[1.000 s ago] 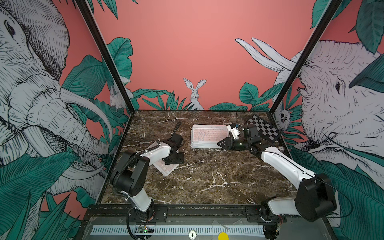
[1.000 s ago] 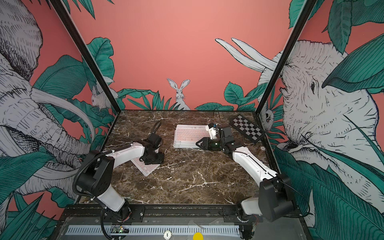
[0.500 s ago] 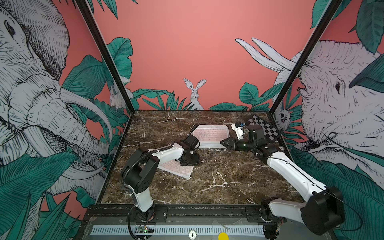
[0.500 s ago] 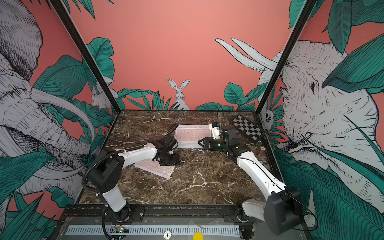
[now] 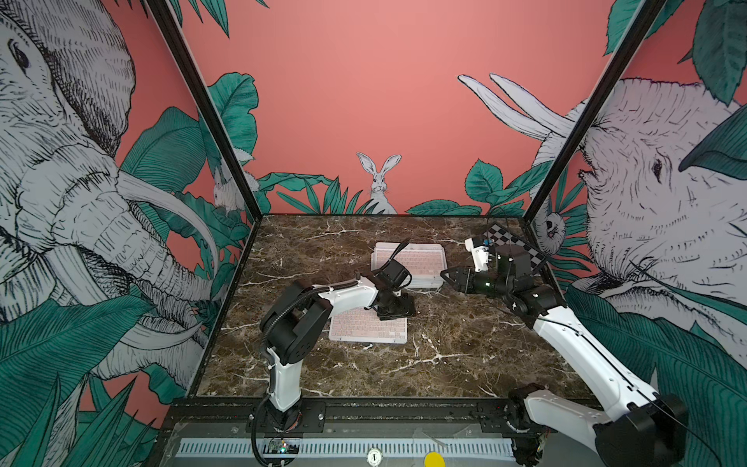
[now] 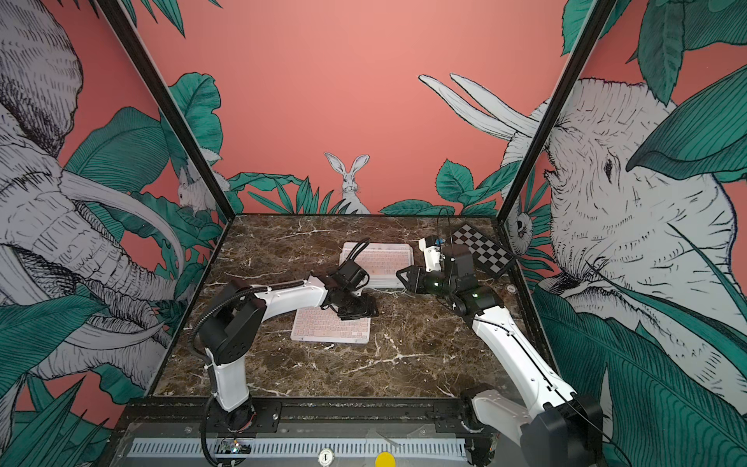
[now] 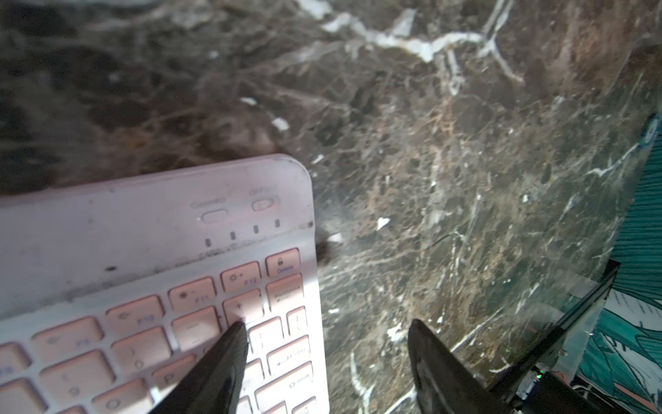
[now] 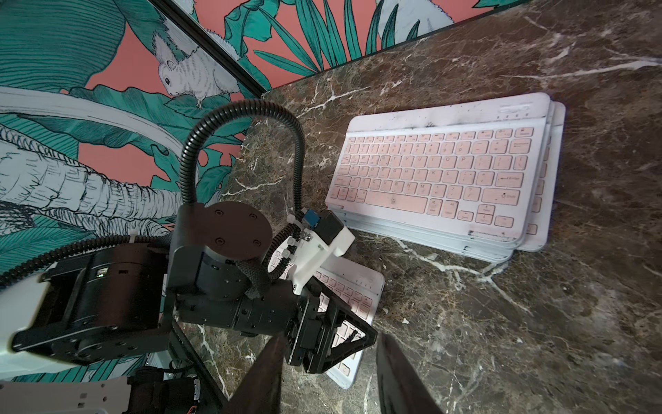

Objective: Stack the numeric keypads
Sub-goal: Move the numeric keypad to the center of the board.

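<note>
Late in the job by the look of it. The stack [image 5: 408,263] of pink-key keypads sits back-centre on the desk [image 5: 465,356], several deep. No exact count possible, the edges blur together. It's not square either: the right wrist view shows a lower board poking out past the top one on one side.

One loose keypad [image 5: 366,329] lies flat just in front of the stack, nearer the arm bases, w/ a strip of marble between them. No other stray keypad shows in any view, so prob one to go.

The left pincer [image 5: 398,312] is down on that keypad's far corner, the one nearest the stack. Its wrist cam shows one fingertip [image 7: 234,333] on the keys by the edge and the other finger off the board over bare marble. Jaws apart, clamped on nothing. It reads as a press or slide, not a pick.

The right pincer [image 5: 444,277] hovers high just beside the stack's end, on the checkered board [image 5: 511,246] side. Jaws apart, nothing between them.

To do: get the last keypad off the desk and onto the top, then maybe nudge the pile straight. The board is thin and flat on marble, so an edge has to come up first. The right pincer looks placed to help or to steady the pile, but that's my guess only.
</note>
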Controlling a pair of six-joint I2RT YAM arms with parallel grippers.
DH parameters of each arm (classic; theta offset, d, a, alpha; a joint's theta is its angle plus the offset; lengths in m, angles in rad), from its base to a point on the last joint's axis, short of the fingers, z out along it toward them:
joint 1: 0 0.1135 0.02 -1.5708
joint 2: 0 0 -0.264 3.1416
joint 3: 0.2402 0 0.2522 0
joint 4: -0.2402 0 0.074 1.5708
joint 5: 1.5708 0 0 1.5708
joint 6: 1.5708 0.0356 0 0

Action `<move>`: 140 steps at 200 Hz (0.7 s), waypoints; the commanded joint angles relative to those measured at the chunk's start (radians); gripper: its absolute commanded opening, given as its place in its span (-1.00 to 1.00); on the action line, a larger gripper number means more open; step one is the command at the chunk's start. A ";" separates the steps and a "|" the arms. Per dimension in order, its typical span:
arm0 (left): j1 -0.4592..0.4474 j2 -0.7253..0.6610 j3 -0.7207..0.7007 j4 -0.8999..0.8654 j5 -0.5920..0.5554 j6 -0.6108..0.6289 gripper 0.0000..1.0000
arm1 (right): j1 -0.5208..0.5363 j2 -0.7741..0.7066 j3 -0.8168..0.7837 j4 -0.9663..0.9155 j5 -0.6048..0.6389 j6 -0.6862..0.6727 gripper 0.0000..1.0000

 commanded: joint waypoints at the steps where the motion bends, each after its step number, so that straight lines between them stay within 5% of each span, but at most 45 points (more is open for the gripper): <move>1: -0.037 0.058 0.027 0.022 0.031 -0.046 0.46 | -0.030 -0.031 -0.009 -0.016 0.016 0.002 -0.16; 46: -0.089 0.110 0.111 0.041 0.034 -0.066 0.45 | -0.072 -0.055 -0.016 -0.039 0.026 0.018 -0.16; 81: -0.075 -0.016 0.090 -0.001 -0.050 -0.062 0.45 | -0.074 -0.062 -0.013 -0.068 0.038 -0.001 -0.15; 140: 0.191 -0.343 -0.187 -0.058 -0.127 0.064 0.47 | -0.048 -0.018 -0.107 -0.003 0.029 0.025 -0.18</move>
